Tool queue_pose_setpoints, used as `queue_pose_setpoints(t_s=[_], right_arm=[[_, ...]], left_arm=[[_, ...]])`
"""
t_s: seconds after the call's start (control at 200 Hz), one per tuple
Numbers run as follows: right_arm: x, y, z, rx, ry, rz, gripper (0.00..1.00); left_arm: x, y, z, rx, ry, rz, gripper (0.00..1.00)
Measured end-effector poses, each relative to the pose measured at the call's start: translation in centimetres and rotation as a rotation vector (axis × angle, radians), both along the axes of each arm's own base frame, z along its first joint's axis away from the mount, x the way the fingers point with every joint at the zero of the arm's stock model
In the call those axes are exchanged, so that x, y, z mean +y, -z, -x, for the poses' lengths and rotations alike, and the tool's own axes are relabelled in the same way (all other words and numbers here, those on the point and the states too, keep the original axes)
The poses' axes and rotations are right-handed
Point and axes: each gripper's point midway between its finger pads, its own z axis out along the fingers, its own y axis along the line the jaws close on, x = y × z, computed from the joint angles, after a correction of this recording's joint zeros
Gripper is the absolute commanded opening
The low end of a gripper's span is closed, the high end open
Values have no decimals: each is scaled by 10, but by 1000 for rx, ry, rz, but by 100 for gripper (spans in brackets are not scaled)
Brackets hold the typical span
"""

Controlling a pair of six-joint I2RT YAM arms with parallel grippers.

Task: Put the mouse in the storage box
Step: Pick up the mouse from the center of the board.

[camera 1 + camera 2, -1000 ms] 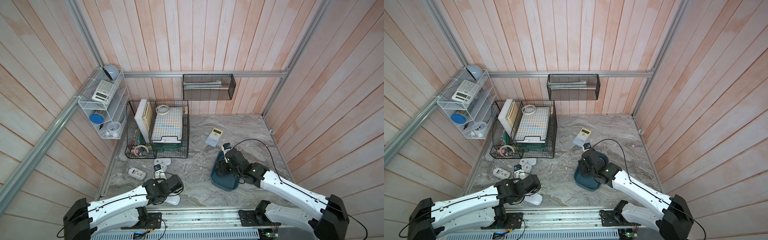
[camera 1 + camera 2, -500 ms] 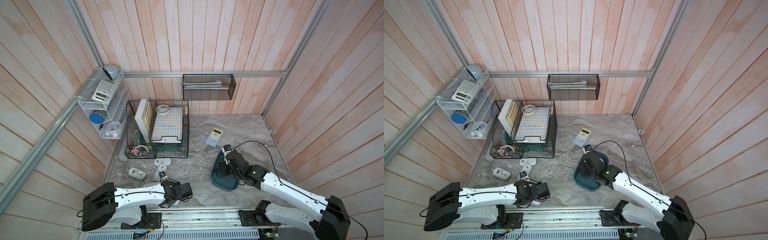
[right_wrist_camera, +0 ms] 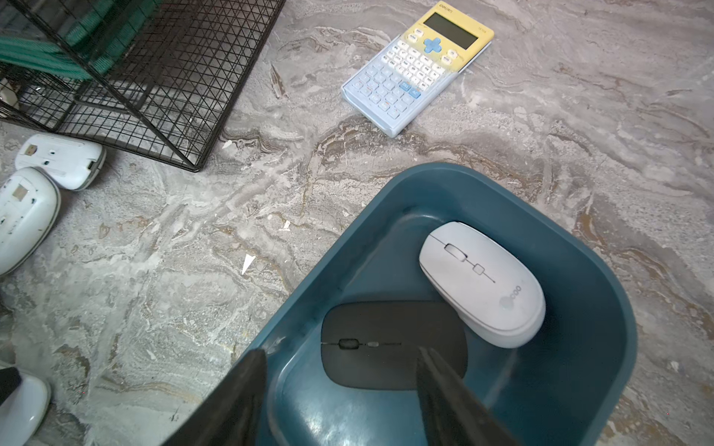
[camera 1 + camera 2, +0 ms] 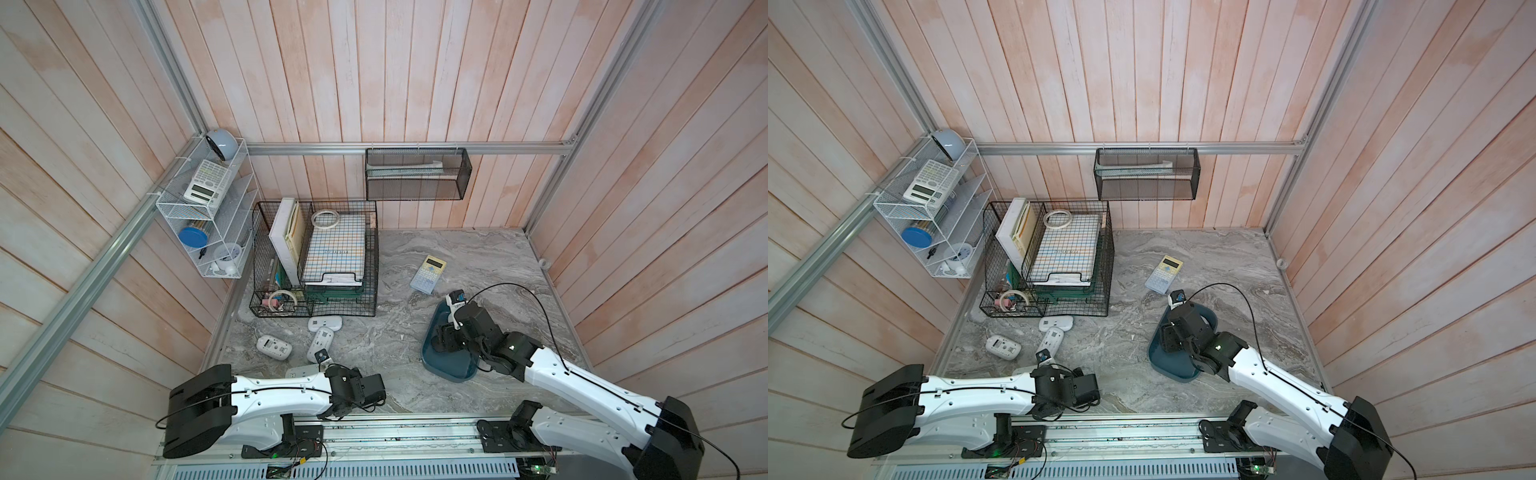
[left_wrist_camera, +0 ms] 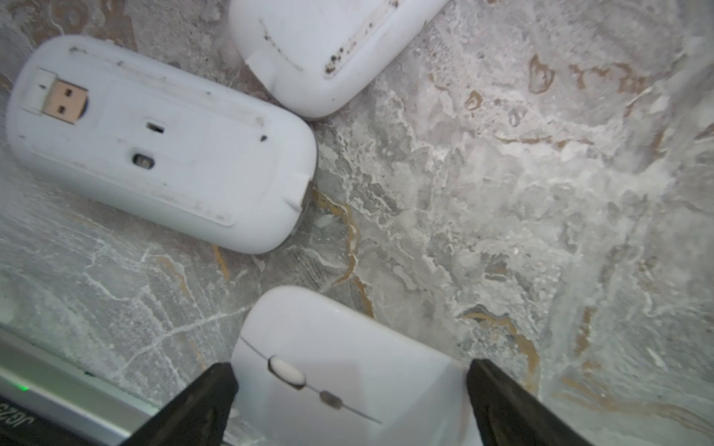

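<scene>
Tabletop (image 4: 386,345): grey marble, plank walls around.
Storage box (image 3: 602,347): right-front of tabletop, black mouse (image 3: 386,328) and pale mouse (image 3: 483,285) inside.
Left end effector (image 5: 349,368): jaws wide, straddling white mouse (image 5: 347,336) at front edge.
Right end effector (image 3: 340,351): half open astride box wall, empty.

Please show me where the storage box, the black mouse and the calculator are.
storage box (image 3: 502,200): right wrist view, on its far inner wall.
black mouse (image 3: 386,328): right wrist view, middle of its top.
calculator (image 3: 402,73): right wrist view, on its keypad.
</scene>
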Motion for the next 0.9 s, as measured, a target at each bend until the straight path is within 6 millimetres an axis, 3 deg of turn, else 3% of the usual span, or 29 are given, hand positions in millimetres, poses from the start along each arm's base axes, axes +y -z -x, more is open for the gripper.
queue_pose_setpoints(t_s=[0.615, 0.9], right_arm=[[-2, 5, 2, 8, 1, 10, 67], [-3, 1, 2, -5, 1, -3, 67]], left_arm=[[-22, -18, 27, 55, 155, 76, 100], [-39, 5, 32, 83, 169, 148, 100]])
